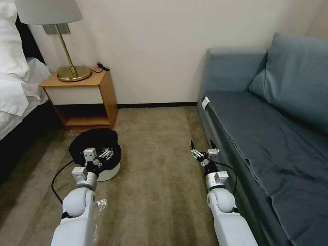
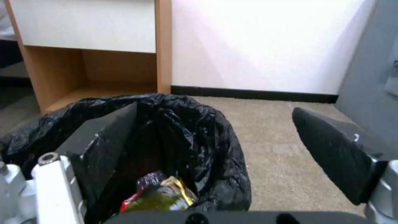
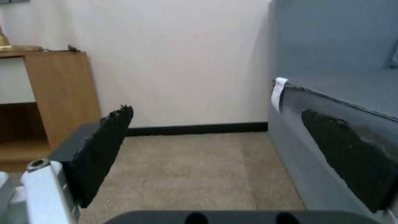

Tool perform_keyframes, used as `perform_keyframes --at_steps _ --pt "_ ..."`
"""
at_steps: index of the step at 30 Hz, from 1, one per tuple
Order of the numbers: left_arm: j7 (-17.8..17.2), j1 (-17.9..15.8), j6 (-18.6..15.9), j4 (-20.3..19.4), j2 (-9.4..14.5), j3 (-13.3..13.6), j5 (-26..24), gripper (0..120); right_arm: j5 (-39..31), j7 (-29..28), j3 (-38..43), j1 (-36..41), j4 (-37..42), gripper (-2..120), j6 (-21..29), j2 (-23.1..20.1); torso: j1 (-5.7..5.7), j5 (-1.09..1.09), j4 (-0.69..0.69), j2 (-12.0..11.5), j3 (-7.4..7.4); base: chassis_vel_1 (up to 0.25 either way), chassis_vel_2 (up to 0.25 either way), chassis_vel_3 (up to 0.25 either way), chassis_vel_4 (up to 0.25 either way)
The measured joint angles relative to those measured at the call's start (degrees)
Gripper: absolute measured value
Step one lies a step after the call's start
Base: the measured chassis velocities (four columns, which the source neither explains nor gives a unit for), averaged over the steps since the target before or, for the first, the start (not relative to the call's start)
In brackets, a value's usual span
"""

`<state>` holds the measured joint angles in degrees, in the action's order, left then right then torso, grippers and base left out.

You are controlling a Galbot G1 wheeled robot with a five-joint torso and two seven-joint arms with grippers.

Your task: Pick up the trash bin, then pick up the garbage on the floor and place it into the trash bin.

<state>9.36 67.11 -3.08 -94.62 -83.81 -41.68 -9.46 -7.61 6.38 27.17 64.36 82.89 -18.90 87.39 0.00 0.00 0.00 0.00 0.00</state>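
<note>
Head view showed the trash bin [image 1: 108,172] standing on the carpet just before the nightstand [image 1: 82,99], wrappers inside (some litter apparently binned). Left gripper [image 1: 101,156] straddled its rim, fingers apart; right gripper [image 1: 204,147] hovered open, away from the nightstand.

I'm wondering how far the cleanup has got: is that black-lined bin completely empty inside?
No, the left wrist view looks down into the trash bin and shows a red and gold snack wrapper lying at the bottom.
</note>
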Motion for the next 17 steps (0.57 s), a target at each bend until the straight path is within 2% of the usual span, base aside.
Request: perform_keyframes --at_steps 17 --pt "-0.3 -0.4 -0.3 0.1 -0.4 -0.2 1.8 100 -0.4 2.6 1.0 -0.4 -0.9 100 -0.3 -0.9 0.00 0.00 0.00 0.0 0.00 0.000 0.000 0.000 0.000"
